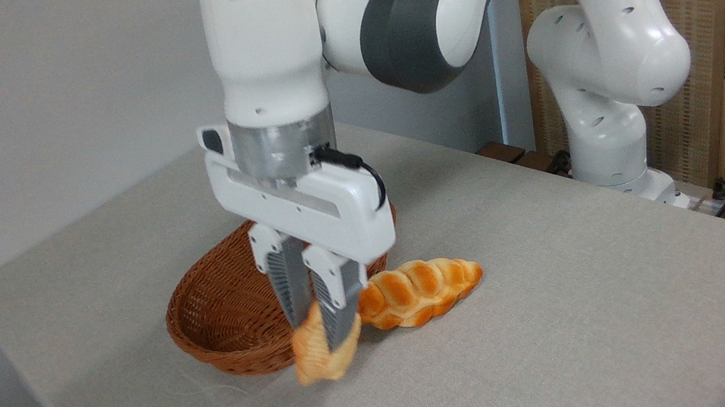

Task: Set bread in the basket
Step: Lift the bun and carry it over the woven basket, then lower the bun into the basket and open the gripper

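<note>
Bun clamped on edge, wicker basket empty.
The golden-tan bun [320, 358] hangs tilted, blurred, at the near rim of the oval reddish-brown basket [219, 316].

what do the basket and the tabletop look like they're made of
The basket: woven wicker or rattan by its look, reddish-brown with a slight sheen; the interlaced strands show along its flared wall. The tabletop: covered in what seems a matte grey-beige cloth, with fine texture and soft rounded edges. What lies under the cloth is hidden.
</note>
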Action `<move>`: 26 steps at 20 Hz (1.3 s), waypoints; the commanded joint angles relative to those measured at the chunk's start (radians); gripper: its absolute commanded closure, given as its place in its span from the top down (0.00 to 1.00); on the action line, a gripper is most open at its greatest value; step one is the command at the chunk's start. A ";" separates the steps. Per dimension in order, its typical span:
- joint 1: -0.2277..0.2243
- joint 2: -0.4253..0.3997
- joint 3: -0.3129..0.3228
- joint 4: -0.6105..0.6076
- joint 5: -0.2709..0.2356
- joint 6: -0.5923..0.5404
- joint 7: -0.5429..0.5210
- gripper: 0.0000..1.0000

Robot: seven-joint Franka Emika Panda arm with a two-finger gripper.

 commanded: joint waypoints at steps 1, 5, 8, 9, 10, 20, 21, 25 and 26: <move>-0.007 -0.009 -0.022 0.026 -0.098 0.017 0.015 0.37; -0.007 -0.009 -0.094 0.035 -0.117 0.017 0.001 0.38; -0.007 -0.009 -0.158 0.040 -0.127 0.015 -0.008 0.42; -0.007 -0.009 -0.178 0.040 -0.127 0.012 -0.009 0.49; -0.008 -0.008 -0.191 0.040 -0.127 0.012 -0.012 0.51; -0.008 0.004 -0.298 0.039 -0.114 0.006 -0.131 1.00; -0.008 0.006 -0.300 0.039 -0.114 0.005 -0.131 1.00; -0.007 0.007 -0.300 0.039 -0.114 -0.006 -0.131 1.00; -0.007 0.007 -0.300 0.039 -0.114 -0.008 -0.131 1.00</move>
